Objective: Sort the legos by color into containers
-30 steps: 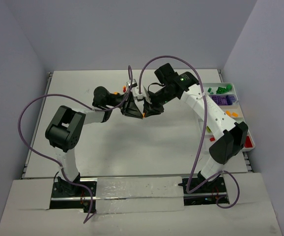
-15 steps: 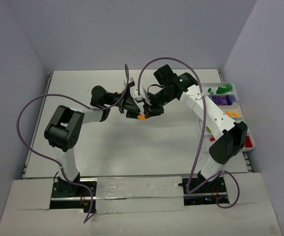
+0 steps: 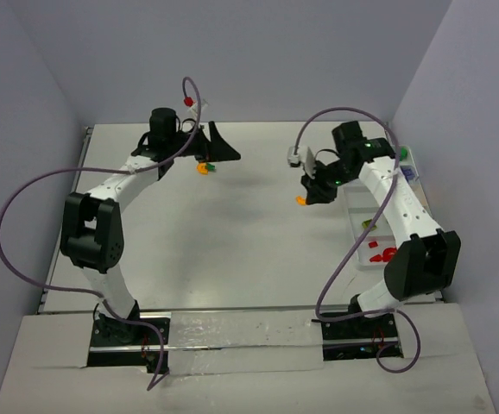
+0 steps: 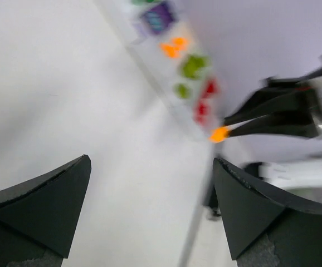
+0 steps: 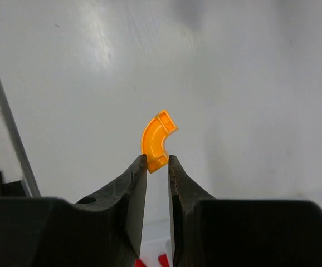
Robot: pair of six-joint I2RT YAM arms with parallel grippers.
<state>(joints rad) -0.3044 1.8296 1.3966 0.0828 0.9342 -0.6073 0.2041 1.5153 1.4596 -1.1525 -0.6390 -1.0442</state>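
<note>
Your table (image 3: 232,250) is the white surface filling the top view, and both arms reach out over it. Your left arm (image 3: 116,181) stretches toward the far left part. Your right arm (image 3: 396,203) bends over the right side and partly covers the long white tray (image 3: 362,237) lying along that edge.

In the tray, the red bricks (image 3: 379,253) sit in a near compartment. A lime piece (image 3: 367,224) lies in the next compartment back, and purple bricks (image 3: 409,172) show near the far end beside the arm. The left wrist view shows the tray only as a blur, with patches of purple, orange, green and red in a row.

Your left gripper (image 4: 151,160) has its fingers spread wide with nothing between them; only bare table shows in the gap.

Your right gripper (image 5: 157,160) has its fingers drawn narrow, pinching the orange curved brick (image 5: 155,138) by its lower end. The rest of the arc sticks out past the fingertips. In the top view that brick hangs over bare table, just beside the tray's inner side and not over any compartment.

On the table just beside your left gripper lie a loose orange brick (image 3: 202,169) and a green brick (image 3: 211,166). They are close together, but you cannot tell whether they touch.
</note>
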